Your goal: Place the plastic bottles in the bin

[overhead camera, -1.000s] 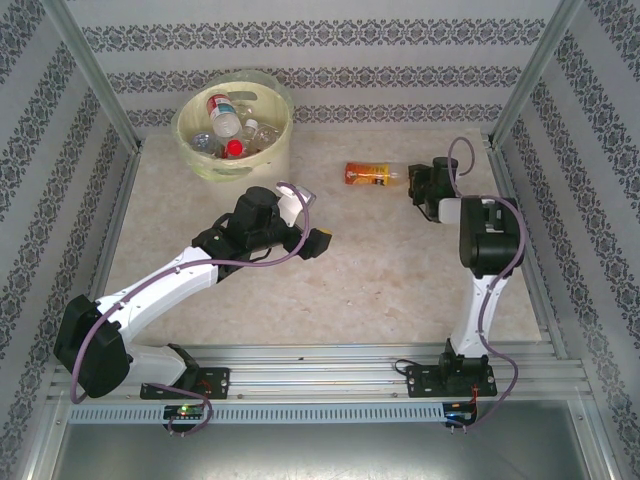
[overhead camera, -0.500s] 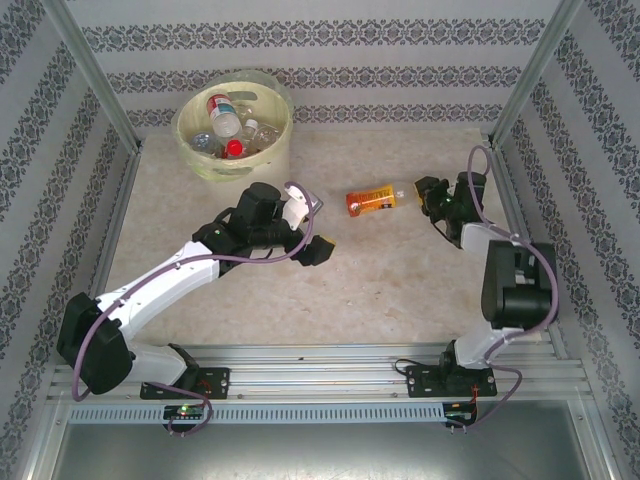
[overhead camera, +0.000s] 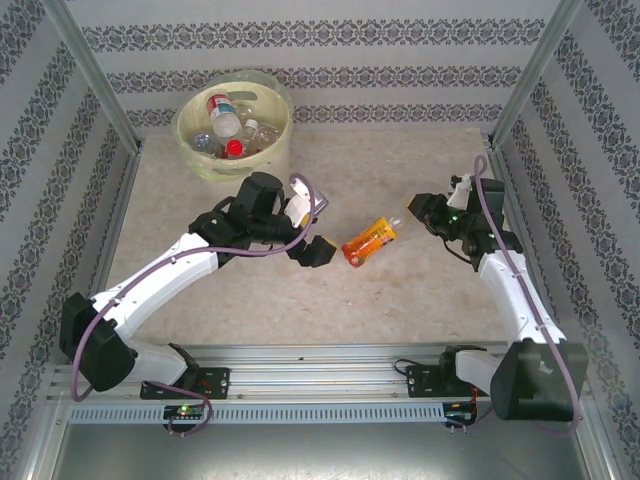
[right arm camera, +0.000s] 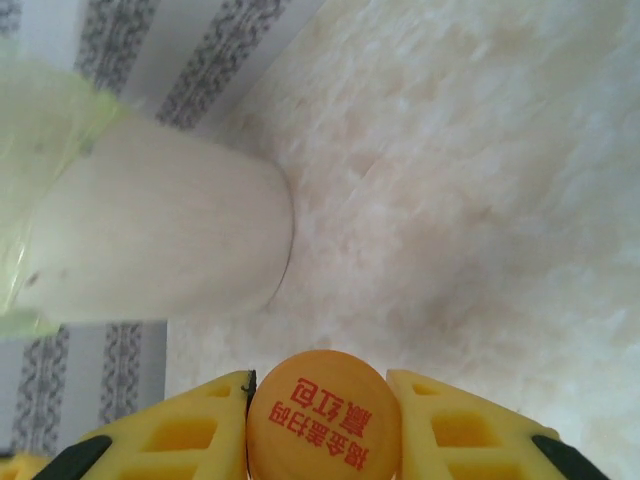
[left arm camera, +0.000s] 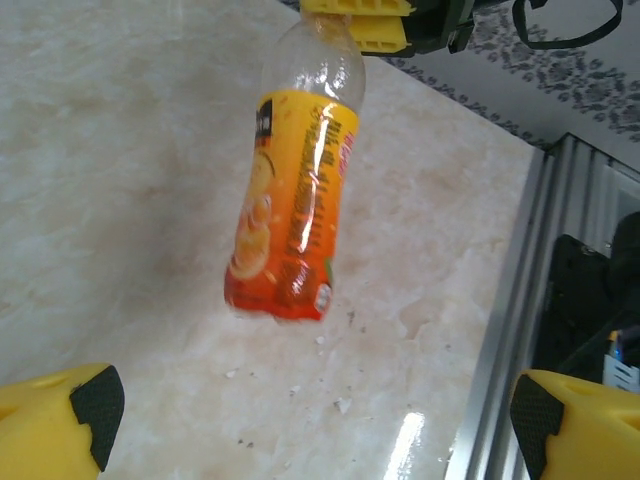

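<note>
An orange-labelled plastic bottle [overhead camera: 366, 241] hangs tilted above the table's middle, with my right gripper [overhead camera: 402, 216] shut on its cap end. In the right wrist view the orange cap [right arm camera: 322, 418] sits pinched between the yellow fingers [right arm camera: 165, 440]. My left gripper [overhead camera: 318, 232] is open just left of the bottle. Its wrist view has the bottle [left arm camera: 295, 205] straight ahead, beyond the two wide-apart fingertips [left arm camera: 88, 400], with nothing between them. The pale-yellow bin [overhead camera: 275, 150] stands at the back left with several bottles [overhead camera: 228, 125] inside.
Patterned walls and metal posts [overhead camera: 95, 70] close in the table on three sides. A metal rail [overhead camera: 330, 360] runs along the near edge by the arm bases. The bin's side [right arm camera: 150, 240] looms ahead-left in the right wrist view.
The right gripper has carried the orange bottle from the back right toward the middle, swinging its base forward. The left gripper has edged right toward it, still open.
</note>
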Robot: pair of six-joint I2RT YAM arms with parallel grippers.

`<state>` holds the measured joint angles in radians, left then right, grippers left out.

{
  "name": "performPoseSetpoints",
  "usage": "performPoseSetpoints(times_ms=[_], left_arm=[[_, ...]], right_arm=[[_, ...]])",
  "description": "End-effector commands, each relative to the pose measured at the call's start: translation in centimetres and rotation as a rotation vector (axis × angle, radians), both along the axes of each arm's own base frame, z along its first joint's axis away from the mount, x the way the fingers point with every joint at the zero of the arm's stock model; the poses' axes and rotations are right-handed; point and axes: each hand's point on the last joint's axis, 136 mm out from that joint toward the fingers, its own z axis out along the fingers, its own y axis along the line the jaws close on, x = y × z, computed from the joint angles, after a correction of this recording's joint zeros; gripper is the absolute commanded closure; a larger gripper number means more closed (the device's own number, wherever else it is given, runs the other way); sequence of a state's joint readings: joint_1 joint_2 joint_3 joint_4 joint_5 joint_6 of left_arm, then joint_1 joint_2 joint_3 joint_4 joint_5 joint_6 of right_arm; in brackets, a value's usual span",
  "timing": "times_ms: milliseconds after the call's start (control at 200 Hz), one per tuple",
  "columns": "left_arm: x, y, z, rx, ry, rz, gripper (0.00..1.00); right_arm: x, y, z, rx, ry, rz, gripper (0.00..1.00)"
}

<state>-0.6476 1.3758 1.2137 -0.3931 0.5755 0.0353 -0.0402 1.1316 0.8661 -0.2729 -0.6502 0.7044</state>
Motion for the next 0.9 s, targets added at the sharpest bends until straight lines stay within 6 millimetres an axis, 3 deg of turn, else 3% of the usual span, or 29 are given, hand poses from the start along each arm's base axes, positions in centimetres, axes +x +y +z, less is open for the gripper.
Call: performPoseSetpoints(times_ms=[0, 210, 400, 550, 689, 894], left_arm=[[-2.3, -2.0, -0.5, -0.005, 0.048, -0.127, 0.00], [-4.6, -4.8, -1.2, -0.028, 0.071, -0.228, 0.00], [-4.8, -6.0, -2.3, -0.009, 0.097, -0.232, 0.01], [-4.7, -6.8, -2.5, -0.023, 0.117, -0.225, 0.12], [-4.2, -7.0, -2.9, -0.017, 0.128, -0.198, 0.13], [-4.3, -7.2, -2.4, -0.046, 0.135, -0.196, 0.35]], right_arm=[[-2.9, 2.4, 2.0, -0.010, -0.023, 0.147, 0.78], [-4.8, 5.2, 4.2, 0.006, -0.068, 0.254, 0.78], [-6.1, 7.2, 5.2, 0.026, -0.098, 0.337, 0.78], [-6.9, 8.0, 5.3, 0.029, -0.107, 0.371, 0.78], [-7.1, 8.1, 5.3, 0.030, -0.109, 0.376, 0.78], [-7.0, 7.9, 4.8, 0.010, -0.096, 0.362, 0.75]])
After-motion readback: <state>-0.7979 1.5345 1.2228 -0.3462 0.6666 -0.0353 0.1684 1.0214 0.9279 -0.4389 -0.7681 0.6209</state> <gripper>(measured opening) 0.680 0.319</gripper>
